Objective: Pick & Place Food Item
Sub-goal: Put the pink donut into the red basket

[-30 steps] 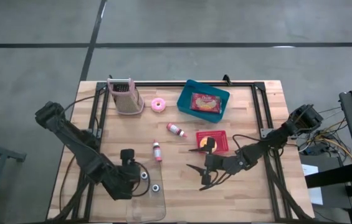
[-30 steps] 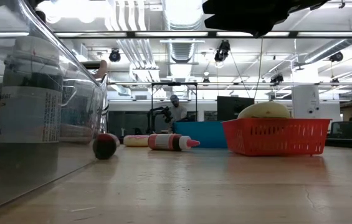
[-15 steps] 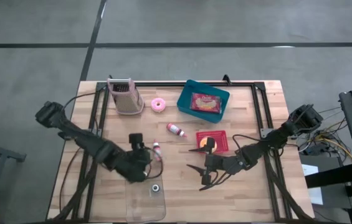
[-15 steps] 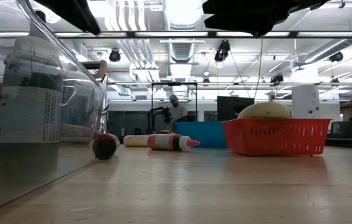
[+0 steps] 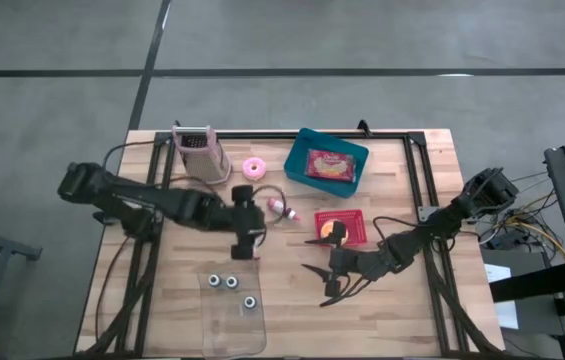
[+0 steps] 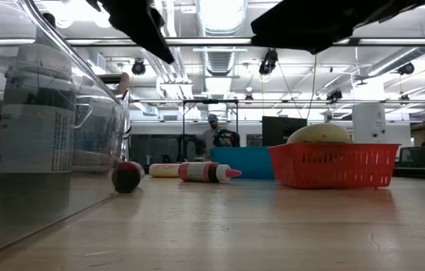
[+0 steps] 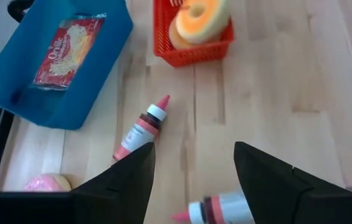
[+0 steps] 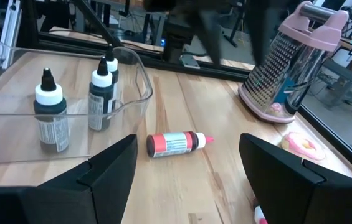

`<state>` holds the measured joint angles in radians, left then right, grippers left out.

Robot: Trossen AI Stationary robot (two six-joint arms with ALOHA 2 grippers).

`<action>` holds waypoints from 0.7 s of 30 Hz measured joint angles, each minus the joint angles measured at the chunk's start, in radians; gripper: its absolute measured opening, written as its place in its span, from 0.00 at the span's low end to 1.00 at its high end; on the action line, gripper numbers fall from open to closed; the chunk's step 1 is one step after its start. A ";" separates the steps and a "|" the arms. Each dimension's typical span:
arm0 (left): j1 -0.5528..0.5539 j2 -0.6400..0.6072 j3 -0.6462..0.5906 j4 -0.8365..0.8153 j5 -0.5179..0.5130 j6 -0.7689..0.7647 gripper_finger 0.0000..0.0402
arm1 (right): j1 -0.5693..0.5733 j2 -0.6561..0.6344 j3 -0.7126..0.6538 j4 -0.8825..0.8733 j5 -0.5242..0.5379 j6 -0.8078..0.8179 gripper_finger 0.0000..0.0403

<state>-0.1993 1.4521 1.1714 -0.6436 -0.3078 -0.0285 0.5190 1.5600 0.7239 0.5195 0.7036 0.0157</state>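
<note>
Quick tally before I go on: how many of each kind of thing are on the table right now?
Red-and-white bottles lying on the wood: 2
Black bottles in the clear tray: 3
Bins (clear, blue, red): 3
Grater: 1
Pink donut: 1
Snack packet: 1
Total: 11

The table [image 5: 292,300] is pale, matt planked wood. The clear tray [image 8: 14,130] looks like glossy plastic. The grater [image 8: 294,62] has perforated shiny metal under a pink plastic handle. The red basket [image 6: 332,165] is latticed plastic; the blue bin [image 7: 57,87] is smooth plastic.
</note>
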 joint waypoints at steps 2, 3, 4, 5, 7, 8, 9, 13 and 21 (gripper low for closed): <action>0.049 0.000 -0.010 0.045 0.053 0.028 0.55 | 0.000 0.000 -0.005 0.000 -0.001 -0.002 0.69; 0.075 0.000 -0.015 0.061 0.082 0.041 0.55 | 0.000 0.000 -0.007 0.000 -0.001 -0.006 0.69; 0.100 0.000 -0.016 0.067 0.109 0.053 0.55 | 0.000 0.000 -0.009 0.000 -0.002 -0.016 0.69; 0.127 0.000 -0.016 0.068 0.130 0.066 0.55 | 0.000 0.000 -0.009 0.000 -0.002 -0.022 0.69; 0.181 0.002 -0.016 0.071 0.163 0.088 0.55 | 0.000 0.000 -0.009 0.001 -0.004 -0.035 0.69; 0.209 0.003 -0.016 0.072 0.180 0.096 0.55 | 0.000 0.000 -0.009 0.001 -0.005 -0.044 0.69; 0.236 0.004 -0.017 0.071 0.199 0.104 0.55 | 0.000 0.000 -0.009 0.000 -0.007 -0.050 0.69; 0.341 0.003 -0.040 0.116 0.295 0.131 0.55 | -0.006 0.000 -0.013 0.019 -0.059 -0.073 0.69; 0.457 0.004 -0.119 0.158 0.381 0.187 0.55 | -0.097 0.000 -0.088 0.228 -0.258 -0.177 0.69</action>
<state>0.2581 1.4559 1.0521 -0.4858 0.0734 0.1587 0.4220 1.5598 0.6354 0.7475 0.4455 -0.1617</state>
